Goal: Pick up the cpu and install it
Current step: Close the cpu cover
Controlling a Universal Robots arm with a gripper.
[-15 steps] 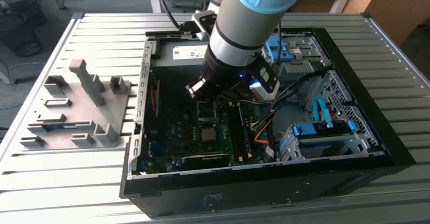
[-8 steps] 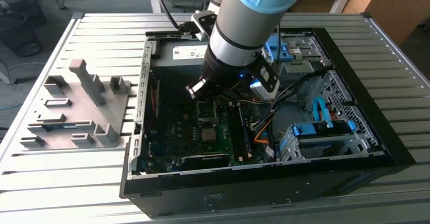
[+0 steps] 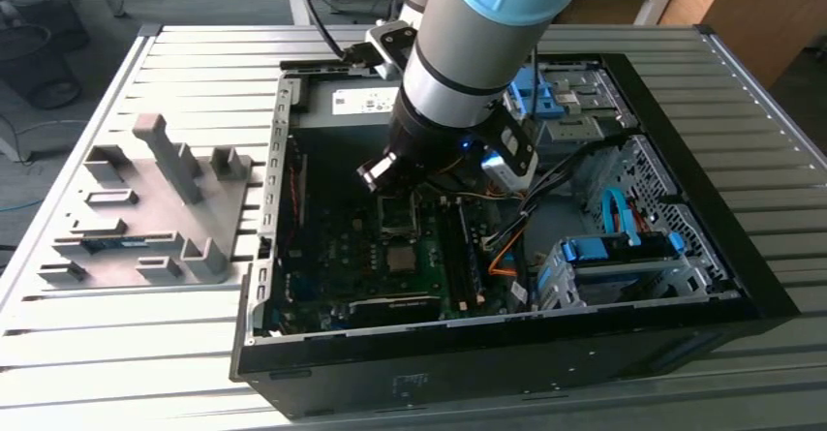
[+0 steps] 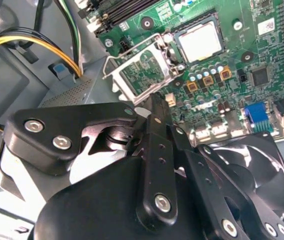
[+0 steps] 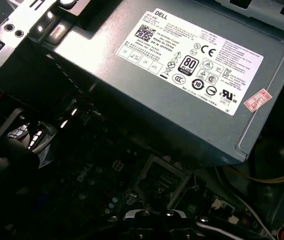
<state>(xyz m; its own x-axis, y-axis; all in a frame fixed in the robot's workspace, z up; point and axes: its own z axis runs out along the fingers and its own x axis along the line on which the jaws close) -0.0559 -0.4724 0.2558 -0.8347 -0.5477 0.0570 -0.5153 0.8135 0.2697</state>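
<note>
Slatted table with an open PC case and a grey fixture

A pale grey table [image 3: 116, 354] of long ribbed slats running from side to side carries two things in the exterior view. An open black PC case [image 3: 517, 378] lies on its side with the open face up. It takes up the middle of the table and most of the exterior view's right, and its black outer wall faces the near edge. A grey moulded fixture [image 3: 155, 208] with upright posts and slots lies flat at the exterior view's left, just beside the case; whether the two touch cannot be told. Bare slats show around both.
</note>
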